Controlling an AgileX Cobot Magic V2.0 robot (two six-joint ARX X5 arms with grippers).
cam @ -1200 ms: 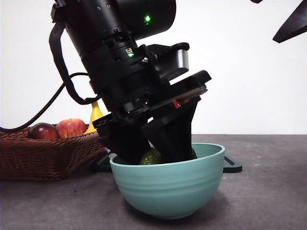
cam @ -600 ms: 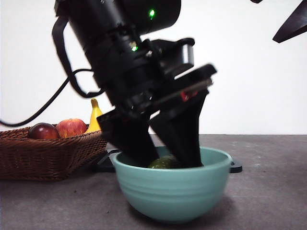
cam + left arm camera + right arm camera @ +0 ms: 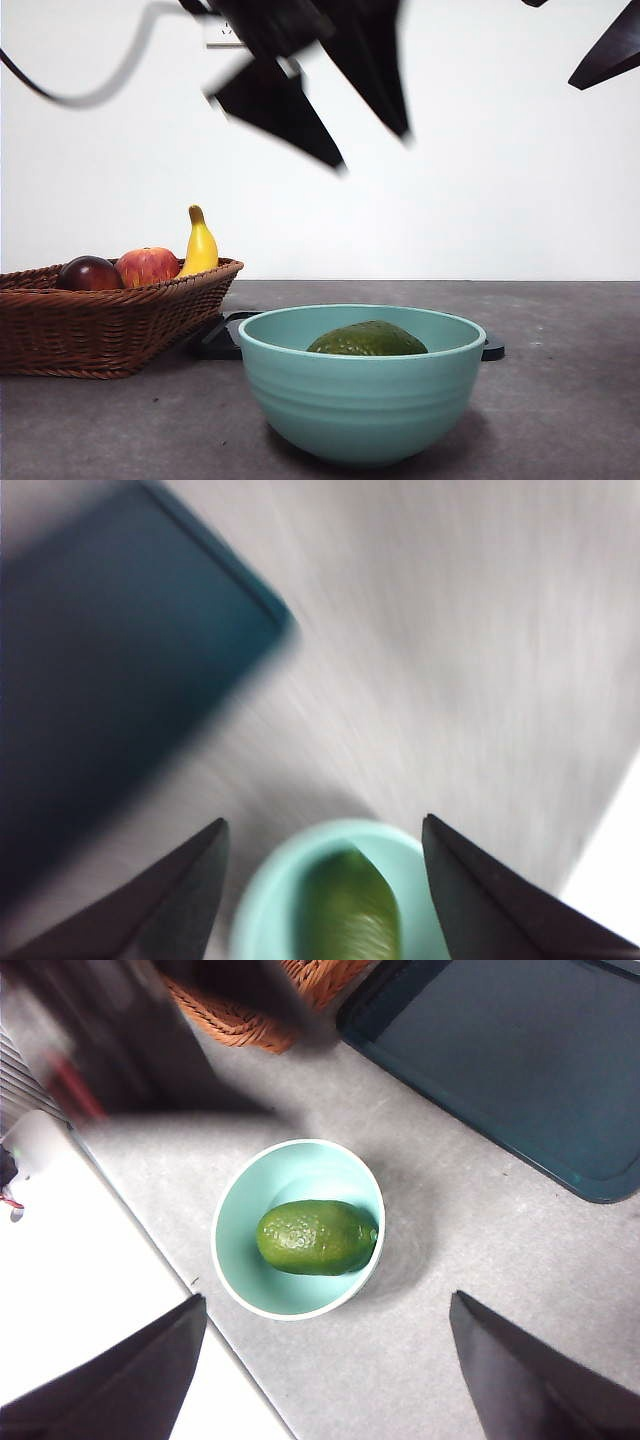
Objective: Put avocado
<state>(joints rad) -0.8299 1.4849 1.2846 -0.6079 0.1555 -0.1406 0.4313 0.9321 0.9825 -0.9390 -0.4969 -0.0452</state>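
The avocado (image 3: pixel 367 340) is dark olive green and lies on its side in the pale teal bowl (image 3: pixel 360 400) at the table's front centre. My left gripper (image 3: pixel 372 150) hangs blurred high above the bowl, open and holding nothing. The left wrist view looks down between its spread jaws at the avocado (image 3: pixel 350 915) in the bowl (image 3: pixel 265 900). My right gripper (image 3: pixel 328 1298) is open and high up, with the avocado (image 3: pixel 315 1237) and bowl (image 3: pixel 260 1195) far below it. In the front view it shows only as a black tip (image 3: pixel 610 50) in the top right corner.
A wicker basket (image 3: pixel 100 320) stands at the left, holding a red apple (image 3: pixel 147 266), a dark red fruit (image 3: pixel 90 273) and a banana (image 3: pixel 201 245). A dark flat tray (image 3: pixel 520 1050) lies behind the bowl.
The left gripper has let go of the avocado and risen from inside the bowl to high above it. The avocado now lies free in the bowl.
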